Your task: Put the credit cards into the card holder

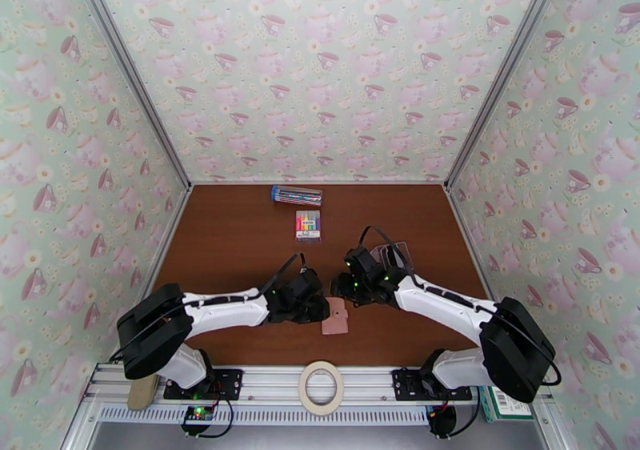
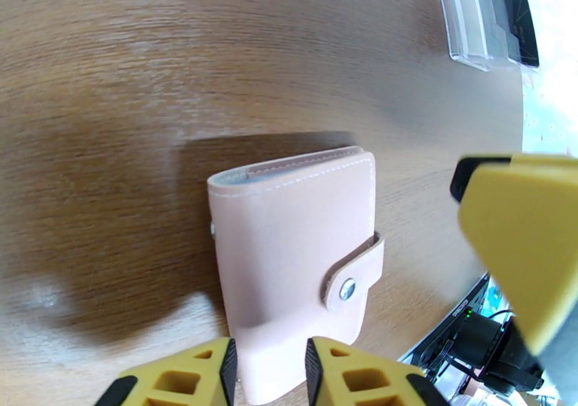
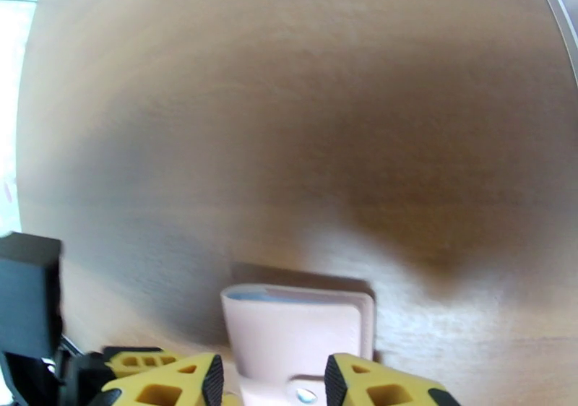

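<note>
**Holder closed on table, a gripper at two of its sides**

The holder point(image 1: 336, 316) is laid flat on the table point(image 1: 232, 243), near the front edge and roughly midway between the two arms. It is folded shut, and its strap is fastened by the snap.

The left gripper point(image 2: 271, 375) is positioned at one short end of the holder. Its fingers point(image 2: 180, 382) are set a little apart, and the holder's near end is seen in the gap. One pad lies just beside the holder's long edge, and the other overlaps the holder's corner. Whether the holder is pinched cannot be told.

The right gripper point(image 3: 273, 382) is positioned at the strap side of the holder. Its jaws are released and parted, and the strap tab with its snap is seen between them. In the left wrist view, one yellow finger of this gripper is seen close to the strap side.

The cards point(image 2: 513, 17) are located on the table beyond the right gripper, well apart from the holder. A dark card and a pale one are laid in a clear plastic case.

A pen box point(image 1: 296, 195) is placed near the rear wall, and a pack of markers point(image 1: 308, 224) lies just in front of it. A tape roll point(image 1: 321, 387) rests on the rail between the arm bases
</note>
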{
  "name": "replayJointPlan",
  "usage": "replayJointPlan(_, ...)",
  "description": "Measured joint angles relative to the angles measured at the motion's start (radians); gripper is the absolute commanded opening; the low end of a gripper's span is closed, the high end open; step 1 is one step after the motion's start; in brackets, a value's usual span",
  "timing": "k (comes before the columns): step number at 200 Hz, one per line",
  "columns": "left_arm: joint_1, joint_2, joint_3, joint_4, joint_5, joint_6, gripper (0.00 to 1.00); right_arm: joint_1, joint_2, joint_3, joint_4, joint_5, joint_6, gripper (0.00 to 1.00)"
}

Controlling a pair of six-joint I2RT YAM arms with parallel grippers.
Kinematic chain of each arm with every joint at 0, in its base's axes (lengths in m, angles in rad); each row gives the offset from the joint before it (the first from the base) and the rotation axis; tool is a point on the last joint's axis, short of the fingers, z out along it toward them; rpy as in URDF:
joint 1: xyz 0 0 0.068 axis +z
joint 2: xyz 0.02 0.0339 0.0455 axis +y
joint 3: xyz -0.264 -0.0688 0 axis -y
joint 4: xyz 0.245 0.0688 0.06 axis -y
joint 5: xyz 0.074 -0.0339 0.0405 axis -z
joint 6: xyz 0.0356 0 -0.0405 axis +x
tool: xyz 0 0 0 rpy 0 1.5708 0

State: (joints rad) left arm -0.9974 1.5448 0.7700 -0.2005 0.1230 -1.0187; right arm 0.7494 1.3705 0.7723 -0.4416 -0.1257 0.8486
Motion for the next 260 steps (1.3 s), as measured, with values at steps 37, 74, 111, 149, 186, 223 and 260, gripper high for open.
replayJointPlan(37, 0.002, -0.041, -0.028, -0.003, -0.003, -0.014, 0.25, 0.0, 0.001, 0.013, -0.068, -0.008, -0.006, 0.36)
replayJointPlan(74, 0.018, -0.045, -0.064, 0.029, 0.005, -0.029, 0.22, 0.025, 0.039, 0.085, -0.144, -0.008, -0.013, 0.34)
replayJointPlan(111, 0.042, -0.059, -0.095, 0.059, 0.017, -0.03, 0.21, 0.08, 0.114, 0.151, -0.2, -0.002, -0.014, 0.32)
replayJointPlan(149, 0.08, -0.113, -0.153, 0.079, 0.027, -0.031, 0.22, 0.109, 0.184, 0.187, -0.254, 0.015, -0.015, 0.31)
replayJointPlan(186, 0.129, -0.176, -0.199, 0.077, 0.031, -0.034, 0.23, 0.129, 0.227, 0.226, -0.292, 0.027, -0.019, 0.31)
replayJointPlan(223, 0.156, -0.228, -0.215, 0.07, 0.031, -0.033, 0.23, 0.149, 0.253, 0.258, -0.336, 0.063, -0.028, 0.31)
replayJointPlan(260, 0.158, -0.23, -0.216, 0.068, 0.031, -0.033, 0.23, 0.174, 0.291, 0.281, -0.359, 0.082, -0.034, 0.32)
